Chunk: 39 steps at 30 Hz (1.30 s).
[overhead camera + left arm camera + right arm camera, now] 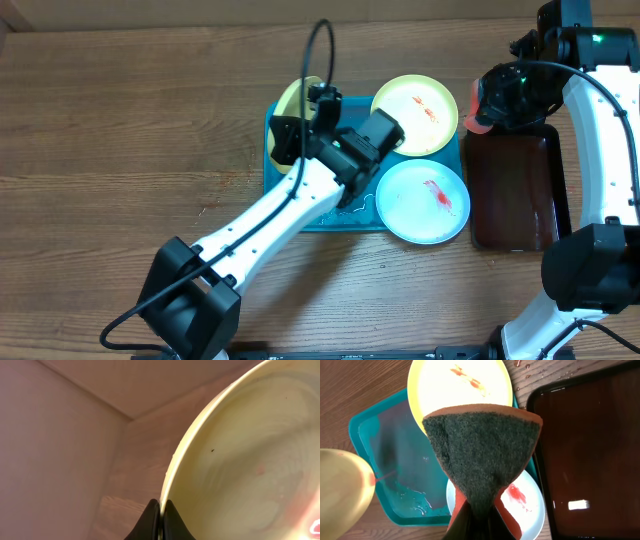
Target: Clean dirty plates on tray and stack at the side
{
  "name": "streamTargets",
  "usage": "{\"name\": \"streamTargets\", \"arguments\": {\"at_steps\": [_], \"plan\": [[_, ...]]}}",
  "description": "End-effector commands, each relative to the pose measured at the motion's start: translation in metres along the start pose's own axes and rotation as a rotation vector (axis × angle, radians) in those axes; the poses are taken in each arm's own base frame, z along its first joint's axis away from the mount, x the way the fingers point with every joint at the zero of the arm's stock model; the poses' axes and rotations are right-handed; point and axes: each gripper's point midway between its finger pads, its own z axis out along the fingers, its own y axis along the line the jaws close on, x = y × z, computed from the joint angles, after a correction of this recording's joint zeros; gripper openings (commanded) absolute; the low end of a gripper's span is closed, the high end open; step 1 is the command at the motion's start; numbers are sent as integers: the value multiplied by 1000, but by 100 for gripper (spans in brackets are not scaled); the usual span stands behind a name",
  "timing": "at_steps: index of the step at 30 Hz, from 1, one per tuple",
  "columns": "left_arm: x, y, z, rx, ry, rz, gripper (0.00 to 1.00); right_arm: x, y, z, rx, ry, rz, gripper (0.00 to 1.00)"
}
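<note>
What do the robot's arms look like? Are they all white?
Not all white. The left arm and the right arm have smooth white tube-shaped links with chunky black joints. A thin black cable loops above the left arm. A little green light glows on the right arm. The left fingers are black and taper to narrow tips.

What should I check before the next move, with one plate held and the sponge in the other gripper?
1. Left gripper shut on the rim of the held plate: ok.
2. Right gripper shut on the sponge: ok.
3. Sponge touching the held plate: not ok, they are apart.
4. Held plate clean: not ok, a red smear shows.
5. Yellow plate and white plate resting on the tray: ok, both smeared red.
</note>
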Motion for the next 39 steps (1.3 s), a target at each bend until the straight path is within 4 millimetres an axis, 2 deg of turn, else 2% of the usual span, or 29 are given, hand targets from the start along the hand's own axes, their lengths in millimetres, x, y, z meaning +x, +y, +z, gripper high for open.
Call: {"name": "streamTargets", "arguments": {"at_steps": [1, 15, 23, 28, 33, 37, 39], "plan": [[-21, 24, -14, -51, -71, -106, 4, -3, 11, -26, -33, -73, -32, 4], [-21, 21, -15, -34, -66, -134, 4, 0, 10, -26, -29, -61, -28, 4], [-10, -3, -15, 102, 5, -169, 4, 1, 10, -26, -27, -56, -27, 4], [-22, 13, -19, 70, -17, -177, 4, 1, 10, -26, -28, -56, -38, 4], [-10, -10, -21, 189, 60, -237, 4, 3, 9, -26, -27, -50, -37, 4], [-14, 2, -22, 160, 44, -229, 4, 3, 11, -26, -34, -48, -37, 4], [-10, -2, -24, 196, 71, -234, 4, 3, 10, -26, -33, -47, -36, 4]]}}
